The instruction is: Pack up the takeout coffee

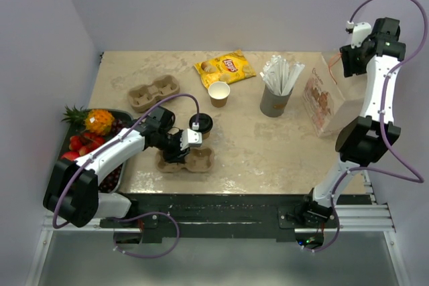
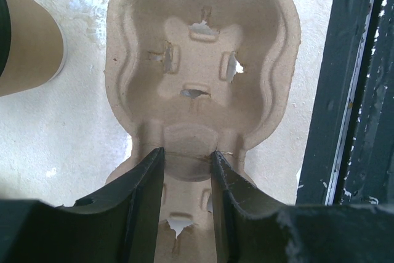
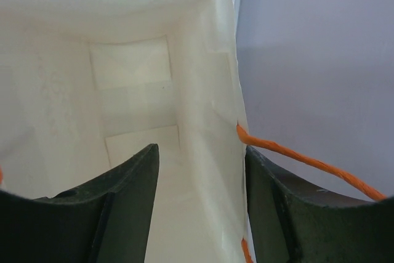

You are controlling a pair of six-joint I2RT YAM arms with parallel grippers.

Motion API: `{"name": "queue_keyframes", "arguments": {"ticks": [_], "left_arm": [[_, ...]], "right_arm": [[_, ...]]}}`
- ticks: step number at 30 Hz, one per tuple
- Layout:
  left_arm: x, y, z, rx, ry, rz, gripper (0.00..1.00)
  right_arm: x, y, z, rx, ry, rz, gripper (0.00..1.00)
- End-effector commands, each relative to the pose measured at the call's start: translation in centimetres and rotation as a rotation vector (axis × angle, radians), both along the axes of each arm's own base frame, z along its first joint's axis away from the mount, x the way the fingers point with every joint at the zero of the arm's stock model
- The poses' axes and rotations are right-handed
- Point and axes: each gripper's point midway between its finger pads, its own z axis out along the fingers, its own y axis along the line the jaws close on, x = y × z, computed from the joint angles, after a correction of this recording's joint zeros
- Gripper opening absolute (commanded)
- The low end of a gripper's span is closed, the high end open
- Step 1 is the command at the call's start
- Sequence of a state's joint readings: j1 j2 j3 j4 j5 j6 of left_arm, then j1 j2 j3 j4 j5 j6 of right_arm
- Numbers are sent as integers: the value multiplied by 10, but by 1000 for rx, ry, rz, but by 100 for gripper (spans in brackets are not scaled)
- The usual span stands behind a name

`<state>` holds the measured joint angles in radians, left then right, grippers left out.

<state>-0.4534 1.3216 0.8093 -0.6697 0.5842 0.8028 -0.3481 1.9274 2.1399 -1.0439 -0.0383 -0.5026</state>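
The takeout coffee (image 1: 200, 124), a small tan cup with its black lid on, stands upright just behind a tan pulp carrier (image 1: 198, 161) near the front edge. In the left wrist view the coffee's tan wall (image 2: 24, 41) shows at the left edge, apart from the carrier (image 2: 203, 47). My left gripper (image 1: 179, 152) (image 2: 188, 151) is down on that carrier, its fingers pinched on the raised middle bridge. My right gripper (image 1: 340, 65) (image 3: 200, 146) hangs open over a white paper bag (image 1: 325, 102), one finger inside and one outside its side wall (image 3: 206, 90).
A second lidless tan cup (image 1: 218, 93) stands mid-table. Behind it lies a yellow chips packet (image 1: 224, 66), and to its left another pulp carrier (image 1: 153, 93). A grey cup of white straws (image 1: 276, 98) stands left of the bag. A fruit tray (image 1: 109, 180) sits at the left edge.
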Motion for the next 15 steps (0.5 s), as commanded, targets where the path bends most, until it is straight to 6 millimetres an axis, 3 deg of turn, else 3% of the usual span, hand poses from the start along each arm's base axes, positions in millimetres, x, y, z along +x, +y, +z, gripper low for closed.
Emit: {"name": "queue_keyframes", "arguments": {"ticks": [1,4,8,11,15], "left_arm": [[1,-11,6,-55,-9,-23,13],[0,-11,3,-49,0,-29,13],[3,-13,3,-46,4,-41,13],[5,-14,3,-42,5,-48,13],[3,-15,0,-35,14,-51,13]], "right_arm": [[-23,29,53,34,-116,75,58],[-29,27,43,32,-99,52,57],[-33,25,21,35,-46,36,47],[-31,27,30,40,-77,40,39],[-28,24,31,38,-87,28,38]]}}
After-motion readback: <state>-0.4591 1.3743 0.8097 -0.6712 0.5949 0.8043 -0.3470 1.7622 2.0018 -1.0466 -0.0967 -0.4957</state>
